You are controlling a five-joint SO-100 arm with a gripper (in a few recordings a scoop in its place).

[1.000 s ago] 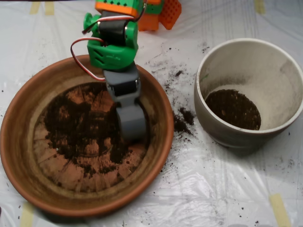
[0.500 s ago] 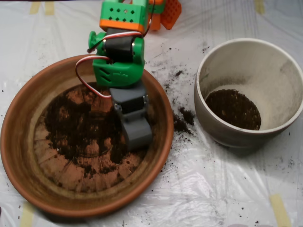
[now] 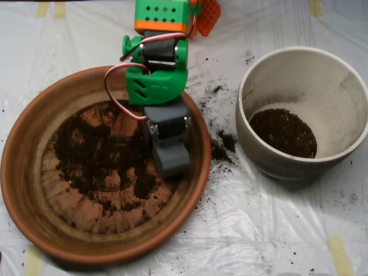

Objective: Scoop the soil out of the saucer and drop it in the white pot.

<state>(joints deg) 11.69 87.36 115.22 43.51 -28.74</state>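
Hand, grip state unclear, over one soil-strewn saucer; one white pot.

Dark soil is spread across the terracotta saucer; the white pot holds some.

My arm reaches down from the top of the overhead view, its orange-and-green upper segment leading into a green wrist housing with a black servo and a looping red-and-white wire on its left. Below that, the grey scoop points downward over the right inner side of the saucer, just inside that dish's right rim, its tip down among the soil there.
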